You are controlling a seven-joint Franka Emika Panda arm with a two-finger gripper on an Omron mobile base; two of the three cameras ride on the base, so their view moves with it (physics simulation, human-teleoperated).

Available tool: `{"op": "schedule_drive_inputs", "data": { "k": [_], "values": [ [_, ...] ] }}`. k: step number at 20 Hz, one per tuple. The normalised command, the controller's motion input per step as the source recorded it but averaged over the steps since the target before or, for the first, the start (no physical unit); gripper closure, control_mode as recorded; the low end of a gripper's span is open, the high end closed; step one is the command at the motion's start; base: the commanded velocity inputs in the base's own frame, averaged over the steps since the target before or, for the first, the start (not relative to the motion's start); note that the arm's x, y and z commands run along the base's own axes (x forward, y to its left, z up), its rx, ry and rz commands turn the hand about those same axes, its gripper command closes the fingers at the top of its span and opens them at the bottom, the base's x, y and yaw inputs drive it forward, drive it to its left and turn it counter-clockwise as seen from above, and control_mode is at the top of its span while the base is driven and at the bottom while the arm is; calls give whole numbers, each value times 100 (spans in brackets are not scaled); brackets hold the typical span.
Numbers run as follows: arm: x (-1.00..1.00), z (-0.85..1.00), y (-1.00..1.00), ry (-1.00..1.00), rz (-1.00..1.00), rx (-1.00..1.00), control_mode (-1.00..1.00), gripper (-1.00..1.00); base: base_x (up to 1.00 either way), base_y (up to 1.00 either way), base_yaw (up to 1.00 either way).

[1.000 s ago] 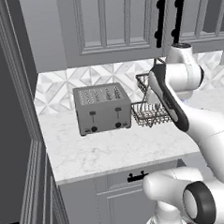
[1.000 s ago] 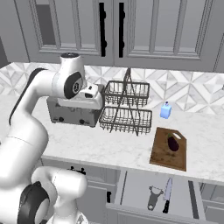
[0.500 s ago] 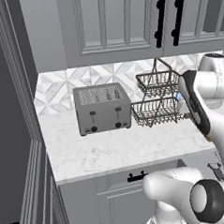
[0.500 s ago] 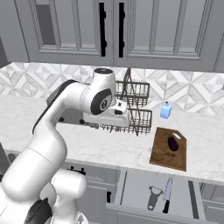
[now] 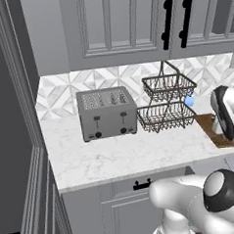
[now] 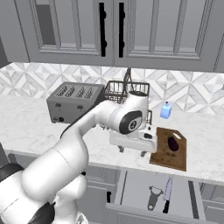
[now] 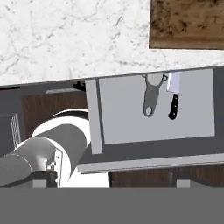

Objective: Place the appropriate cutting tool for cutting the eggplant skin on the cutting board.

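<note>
The brown cutting board (image 6: 167,154) lies on the white counter at the right, and the small dark eggplant (image 6: 173,142) rests on its far part. Below it a drawer (image 6: 135,192) stands pulled out. Inside lie a grey peeler (image 6: 153,197) and a black-handled knife (image 6: 167,193), side by side. The hand view looks down on the peeler (image 7: 152,94), the knife (image 7: 173,98) and a corner of the board (image 7: 188,24). My gripper (image 6: 132,152) hangs open and empty over the counter's front edge, just left of the board.
A grey toaster (image 5: 106,112) stands at the back left of the counter, with a two-tier wire basket (image 5: 167,101) beside it. A small blue bottle (image 6: 165,110) stands by the backsplash. Wall cabinets hang overhead. A dark tall wall closes the counter's left end.
The arm has swung right, from in front of the toaster and basket to the counter's front edge beside the board. The jaws stayed open.
</note>
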Motion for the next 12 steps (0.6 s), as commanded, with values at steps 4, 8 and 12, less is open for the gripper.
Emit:
{"op": "schedule_drive_inputs", "data": {
  "k": [4,8,12],
  "values": [
    [-76,-89,-60,-7,-17,0,-100,-100,0,0,0],
    [-14,-88,-15,-5,-16,0,-100,-100,0,0,0],
    [8,-69,0,0,-12,1,-100,-100,0,0,0]
  ]
}}
